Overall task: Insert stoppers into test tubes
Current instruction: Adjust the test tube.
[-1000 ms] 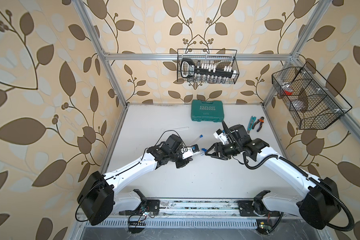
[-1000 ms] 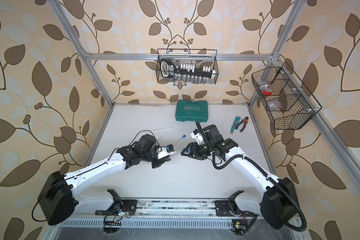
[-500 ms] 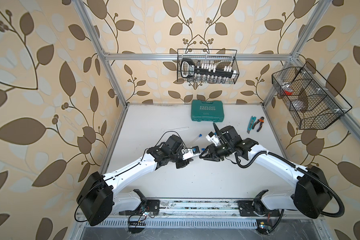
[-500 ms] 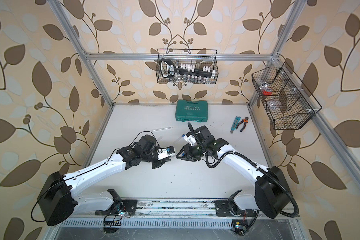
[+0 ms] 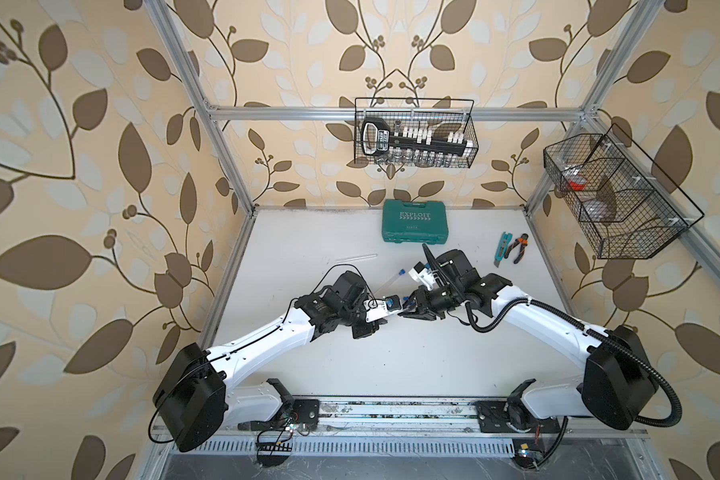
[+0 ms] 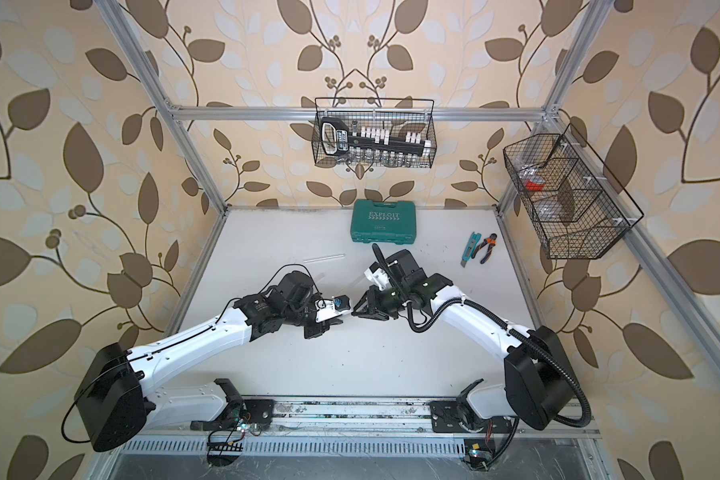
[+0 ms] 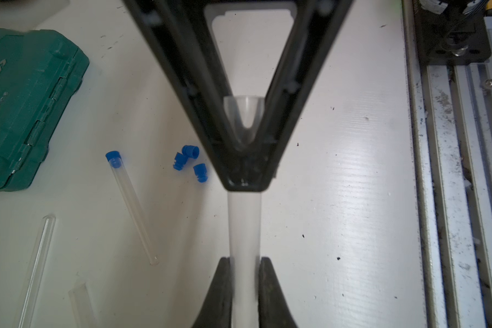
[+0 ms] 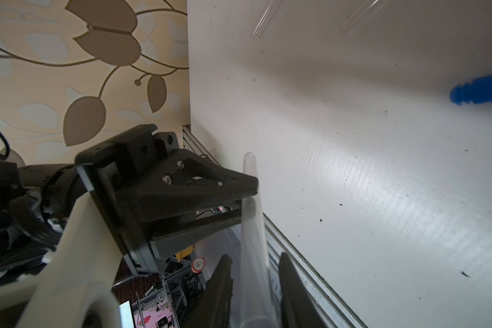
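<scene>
L pincer [image 7: 243, 262] is shut on a clear test tube [image 7: 244, 224], up off the white table [image 7: 338, 198]. R pincer [image 8: 254, 259] is narrow — a finger each side of that tube, small gaps showing. 3 blue stoppers [image 7: 200, 172] lie loose nearby — a 4th plugs another tube [image 7: 131, 204] lying flat.

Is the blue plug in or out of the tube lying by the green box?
In. A blue stopper caps one end of that test tube; three other stoppers lie loose nearby.
</scene>
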### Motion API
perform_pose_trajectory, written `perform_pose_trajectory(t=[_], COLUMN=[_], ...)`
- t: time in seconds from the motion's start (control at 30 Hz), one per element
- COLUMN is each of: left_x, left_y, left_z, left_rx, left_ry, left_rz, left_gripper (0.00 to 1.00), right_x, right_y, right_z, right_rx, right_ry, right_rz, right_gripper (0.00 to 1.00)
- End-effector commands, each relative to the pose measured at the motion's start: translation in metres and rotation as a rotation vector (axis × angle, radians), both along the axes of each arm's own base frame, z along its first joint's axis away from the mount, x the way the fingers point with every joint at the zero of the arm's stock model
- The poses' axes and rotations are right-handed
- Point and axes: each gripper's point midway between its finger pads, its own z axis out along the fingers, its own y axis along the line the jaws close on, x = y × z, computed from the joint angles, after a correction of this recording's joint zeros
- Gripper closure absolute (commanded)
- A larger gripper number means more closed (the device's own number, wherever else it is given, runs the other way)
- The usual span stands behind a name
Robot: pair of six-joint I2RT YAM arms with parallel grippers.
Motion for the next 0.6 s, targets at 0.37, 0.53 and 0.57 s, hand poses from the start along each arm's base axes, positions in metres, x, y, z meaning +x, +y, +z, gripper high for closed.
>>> perform_pose_trajectory(t=[0.37, 0.53, 0.57], left_x=[0.0003, -0.0003, 0.0], left_y=[0.0002, 0.0003, 0.0005], left_z=[0.0093, 0.0094, 0.0094], left_rx=[-0.009, -0.008, -0.007], left_ry=[-0.043, -0.043, -0.044], left_rz=[0.003, 0.001, 0.001], left_gripper=[0.88, 0.88, 0.88], right_x=[0.0029, 0.0025, 0.0023], right_y=[0.0056, 0.0068, 0.007], right_z=[0.0015, 0.0027, 0.0029], right_rx=[-0.005, 0.002, 0.003], right_ry=[-0.015, -0.014, -0.013], right_rz=[0.021, 0.025, 0.026], right_gripper=[0.8, 0.86, 0.87])
